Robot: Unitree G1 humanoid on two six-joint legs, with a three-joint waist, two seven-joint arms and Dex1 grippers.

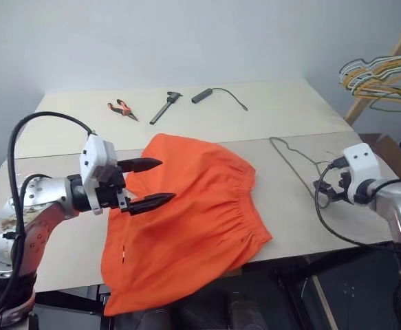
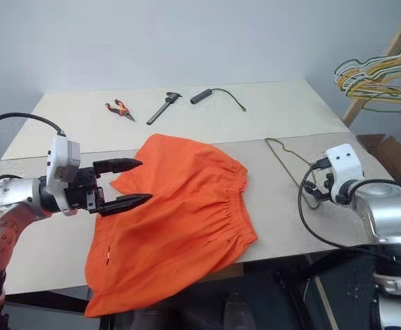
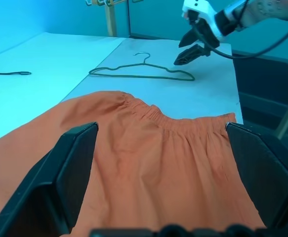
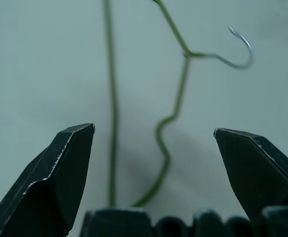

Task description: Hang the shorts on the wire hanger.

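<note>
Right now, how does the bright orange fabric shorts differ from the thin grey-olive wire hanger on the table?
The bright orange fabric shorts are broad, soft and crumpled; the thin grey-olive wire hanger is a slim, stiff outline. The shorts droop over the table's near edge; the hanger lies wholly on top. The shorts lie under the open left gripper, the hanger by the open right gripper. Neither is held.

Orange shorts (image 1: 186, 220): spread flat, lower end overhanging the table's near edge. Wire hanger (image 3: 143, 72): lay flat, just beside waistband.

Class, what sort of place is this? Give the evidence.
Probably a workshop or test bench: a plain beige table, orange-handled pliers beside a black hand tool, and coloured wire hangers on a wooden rack.
</note>
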